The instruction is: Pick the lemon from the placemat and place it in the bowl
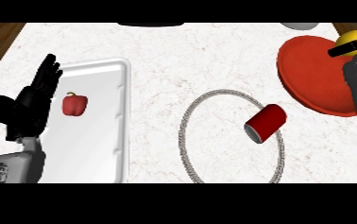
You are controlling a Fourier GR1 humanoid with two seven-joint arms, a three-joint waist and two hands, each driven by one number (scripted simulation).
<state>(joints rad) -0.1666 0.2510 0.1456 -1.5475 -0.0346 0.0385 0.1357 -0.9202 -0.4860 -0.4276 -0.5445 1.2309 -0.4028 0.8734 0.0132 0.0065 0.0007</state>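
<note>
Yellow lemon (349,39) | in right hand (350,76) | over red bowl (307,76)

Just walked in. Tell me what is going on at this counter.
The robot's right hand, mostly cut off at the view's right edge, holds the round yellow lemon over the far right rim of the shallow red bowl; it looks held, not released. The round white placemat with a braided rim carries only a red cylindrical can lying across its right rim. The left hand rests open at the left, beside a white tray holding a red bell pepper.
</note>
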